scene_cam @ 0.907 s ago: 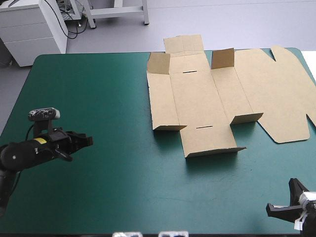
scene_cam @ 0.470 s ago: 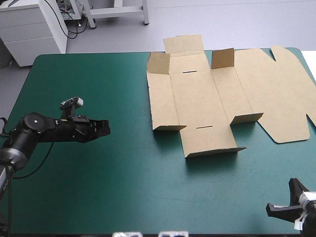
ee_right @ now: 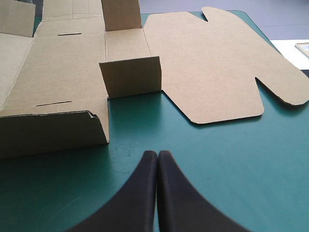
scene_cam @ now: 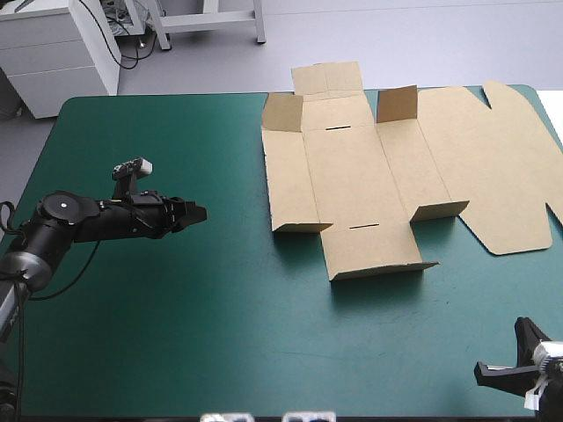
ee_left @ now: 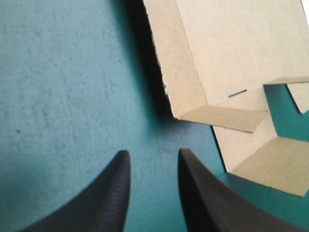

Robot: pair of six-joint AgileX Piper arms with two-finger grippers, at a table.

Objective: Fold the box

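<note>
Flat brown cardboard box sheet point(scene_cam: 356, 189), some side flaps raised, lies on the far right part of the teal-green table cover point(scene_cam: 220, 334). The left black-fingered gripper point(scene_cam: 201, 212) is left of it, apart, aimed at its near-left flap point(ee_left: 222, 118), fingers partly spread, empty. The right black-fingered gripper point(ee_right: 157, 152) is at the near right corner, pressed closed, empty, well apart from it. Only cover shows between.

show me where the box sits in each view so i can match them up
High view: the box lies on the table's far right part.
Left wrist view: the box is ahead of the open left gripper, apart from it.
Right wrist view: the box lies ahead of the shut right gripper.
Shared landmark: the box's nearer slit.
</note>
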